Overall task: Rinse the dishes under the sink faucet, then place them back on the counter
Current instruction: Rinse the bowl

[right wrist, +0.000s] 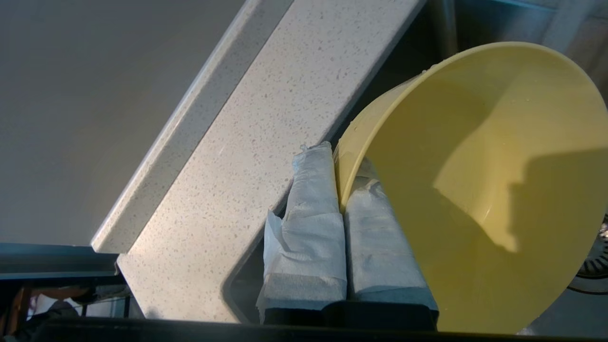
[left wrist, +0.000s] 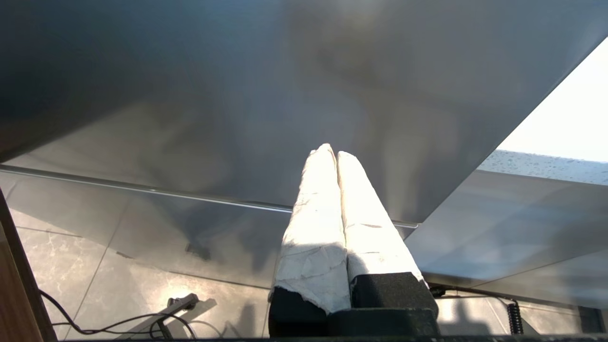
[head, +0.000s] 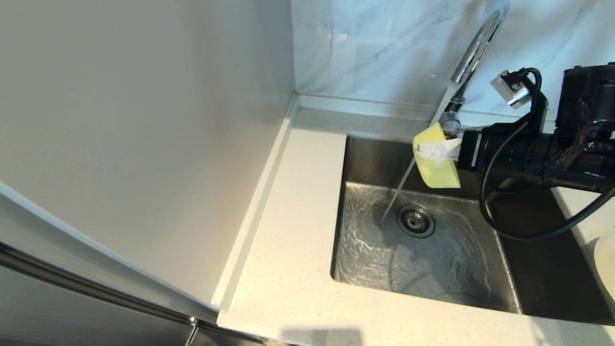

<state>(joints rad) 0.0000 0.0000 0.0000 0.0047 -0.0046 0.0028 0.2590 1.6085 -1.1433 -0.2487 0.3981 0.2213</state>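
My right gripper (head: 439, 150) holds the pale yellow bowl (head: 435, 158) tipped on its side above the sink (head: 365, 163), just beside the faucet's (head: 473, 53) spout end. Its wrapped fingers (right wrist: 311, 199) pinch the bowl's rim (right wrist: 344, 166), one outside and one inside. Water streams from the spout and runs aslant past the bowl to the basin floor near the drain (head: 415, 221). A sliver of the white plate (head: 606, 262) shows on the counter at the right edge. My left gripper (left wrist: 332, 154) is parked low beside a grey cabinet panel, shut with nothing in it.
The speckled counter (head: 293, 216) runs left of and in front of the sink, with a low raised rim along the wall. A black cable (head: 485, 202) from my right arm loops over the basin. Rippling water covers the sink floor.
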